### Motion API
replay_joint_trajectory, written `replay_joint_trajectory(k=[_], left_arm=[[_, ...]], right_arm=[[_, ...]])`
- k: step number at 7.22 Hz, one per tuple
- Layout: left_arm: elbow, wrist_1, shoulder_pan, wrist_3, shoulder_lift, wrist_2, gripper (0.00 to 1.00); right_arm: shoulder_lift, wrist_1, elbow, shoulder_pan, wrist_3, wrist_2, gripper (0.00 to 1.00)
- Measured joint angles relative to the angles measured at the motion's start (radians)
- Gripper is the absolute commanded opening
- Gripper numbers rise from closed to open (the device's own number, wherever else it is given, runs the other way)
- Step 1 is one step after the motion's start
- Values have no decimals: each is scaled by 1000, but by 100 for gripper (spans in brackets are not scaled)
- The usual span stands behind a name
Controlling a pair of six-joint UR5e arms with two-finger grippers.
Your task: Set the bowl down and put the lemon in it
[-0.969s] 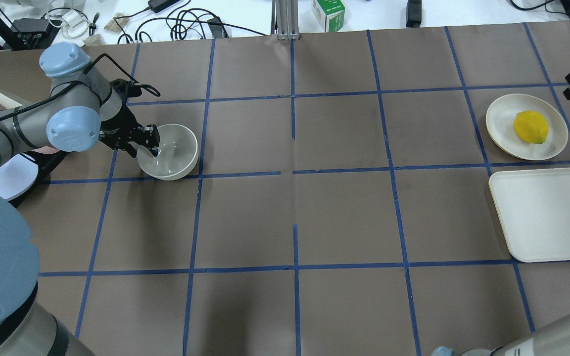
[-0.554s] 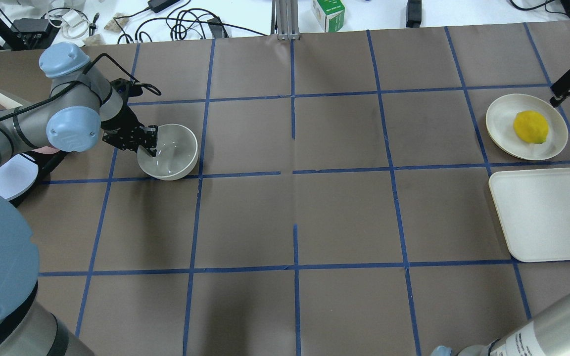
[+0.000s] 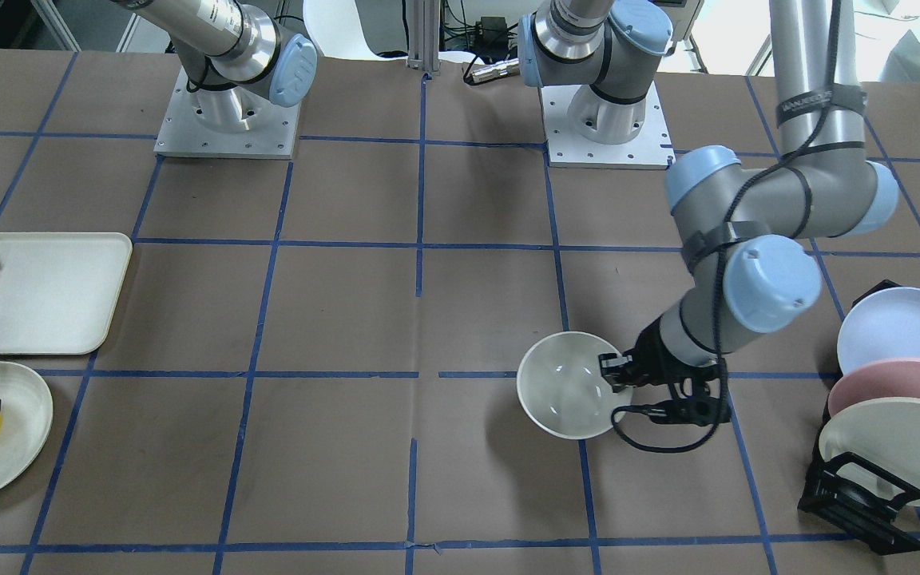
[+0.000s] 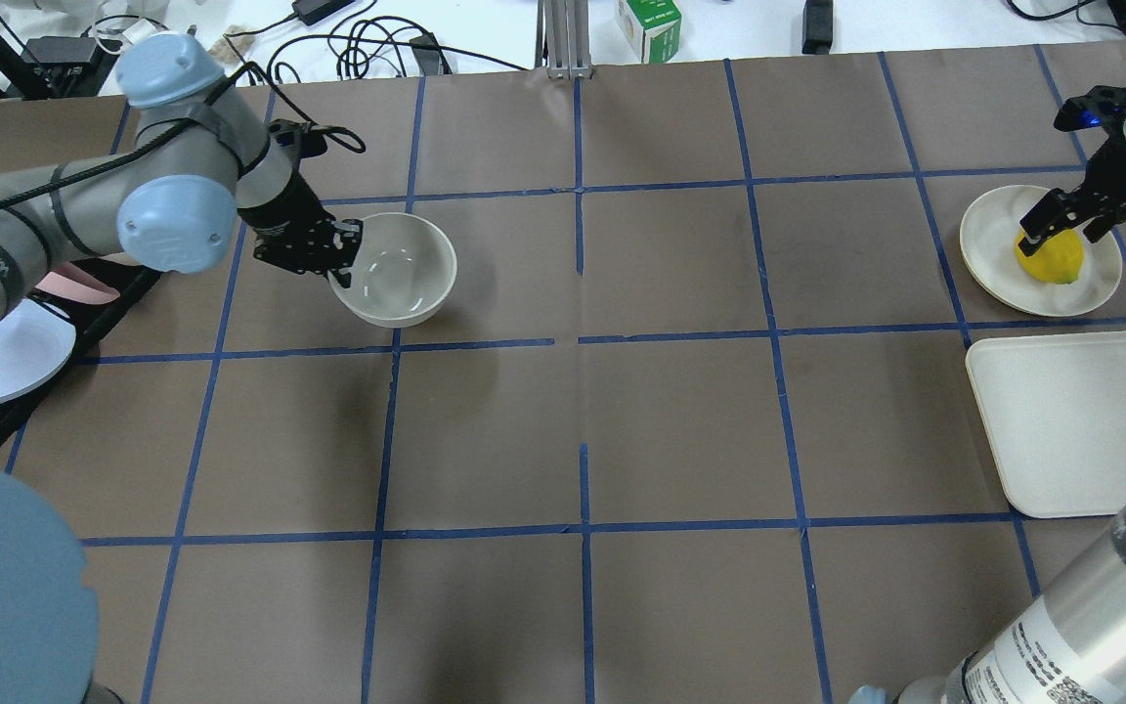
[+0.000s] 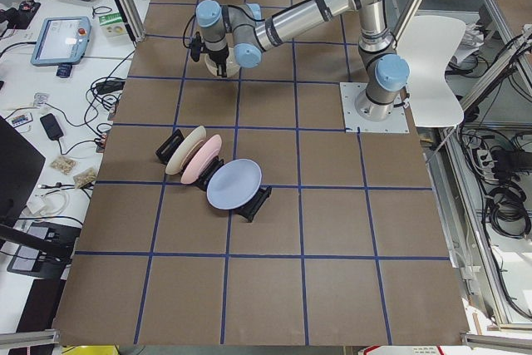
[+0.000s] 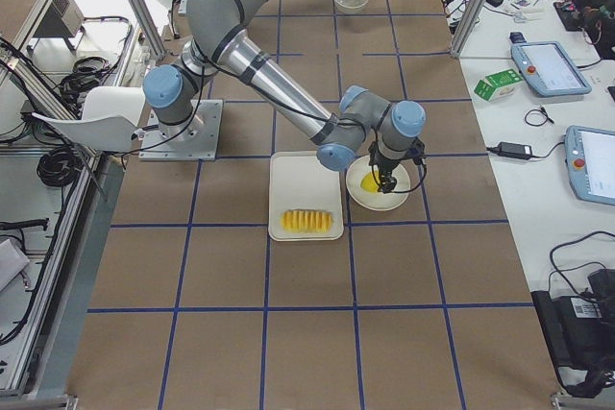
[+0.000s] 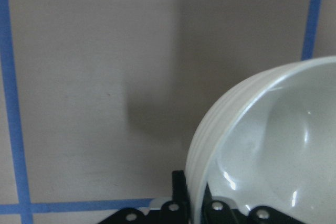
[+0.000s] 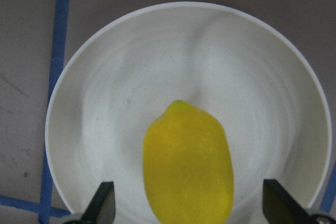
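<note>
The left gripper (image 4: pixel 333 256) pinches the rim of the empty bowl (image 4: pixel 397 266), seemingly held just off the table (image 4: pixel 680 430); it should go down level before release. Well apart, the right gripper (image 4: pixel 1061 227), jaws spread, straddles the lemon (image 8: pixel 188 166) lying alone on a white plate (image 8: pixel 105 93); squeezing its middle would suit best.
</note>
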Motion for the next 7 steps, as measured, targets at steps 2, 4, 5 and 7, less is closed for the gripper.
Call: replay_joint_trajectory(k=[2,4,5,7], left_arm=[[-2,18,-150,-188,-10,-10,0],[-8,58,-236,-295,-26,-41,0],[-9,79,-251,-324,-36,-85,0],[-12,121,-259,-335,-61,-119,0]], right_arm=[[11,-5,7,1,-21,0,34],[10,-6,4,1,-30,0,22],[2,-5,-3,3,-31,0,22],[-85,51,-18,28,-26,-2,22]])
